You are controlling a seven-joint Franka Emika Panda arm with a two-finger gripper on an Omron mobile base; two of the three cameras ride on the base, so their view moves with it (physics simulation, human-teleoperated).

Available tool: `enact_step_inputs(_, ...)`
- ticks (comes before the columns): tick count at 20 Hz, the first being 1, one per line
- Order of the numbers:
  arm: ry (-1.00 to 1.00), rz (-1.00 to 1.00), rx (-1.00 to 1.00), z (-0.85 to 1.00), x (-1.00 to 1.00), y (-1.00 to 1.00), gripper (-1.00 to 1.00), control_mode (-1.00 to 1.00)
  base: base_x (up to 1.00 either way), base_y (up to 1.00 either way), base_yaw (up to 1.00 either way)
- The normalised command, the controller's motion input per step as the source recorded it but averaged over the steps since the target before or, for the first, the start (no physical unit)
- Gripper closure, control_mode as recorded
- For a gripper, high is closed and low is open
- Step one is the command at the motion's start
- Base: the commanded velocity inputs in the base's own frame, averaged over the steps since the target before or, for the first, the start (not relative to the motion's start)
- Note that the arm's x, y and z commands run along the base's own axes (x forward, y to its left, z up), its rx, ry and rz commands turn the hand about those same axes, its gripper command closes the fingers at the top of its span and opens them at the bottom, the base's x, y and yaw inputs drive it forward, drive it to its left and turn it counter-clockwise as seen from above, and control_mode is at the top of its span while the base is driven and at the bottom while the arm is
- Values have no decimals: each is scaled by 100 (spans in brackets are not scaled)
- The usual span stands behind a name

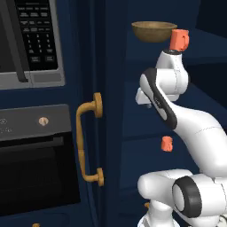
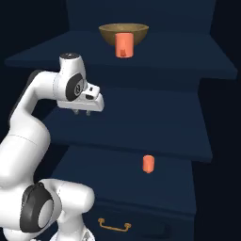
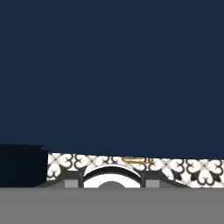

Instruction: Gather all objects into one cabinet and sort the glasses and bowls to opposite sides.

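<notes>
cup point(image 2: 148, 164): on the shelf below the gripper point(image 2: 82, 112), off to its right, sitting upright
bowl point(image 2: 124, 33): top shelf, above gripper, another cup point(image 2: 124, 45) right in front of it
gripper: pointing down, nothing in it, can't tell how wide the jaws are

Both base views face the cabinet point(image 2: 141, 66) shelves closely; hand view looks down.

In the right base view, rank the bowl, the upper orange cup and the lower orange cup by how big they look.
1. Olive-brown bowl, widest by far.
2. Upper orange cup, standing in front of the bowl.
3. Lower orange cup, smaller-looking, though differing distance may account for that.
</notes>
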Motion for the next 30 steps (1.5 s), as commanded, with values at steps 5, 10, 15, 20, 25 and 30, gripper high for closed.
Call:
enact_step_inputs(5,0,0,0,0,0,0,-100,100,-62,0,0)
enact_step_inputs(10,0,0,0,0,0,0,-100,100,-100,8,0)
enact_step_inputs(15,0,0,0,0,0,0,-100,100,-100,25,0)
enact_step_inputs(20,0,0,0,0,0,0,-100,100,-93,42,0)
enact_step_inputs(25,0,0,0,0,0,0,-100,100,-70,12,5)
enact_step_inputs(30,0,0,0,0,0,0,-100,100,-90,0,16)
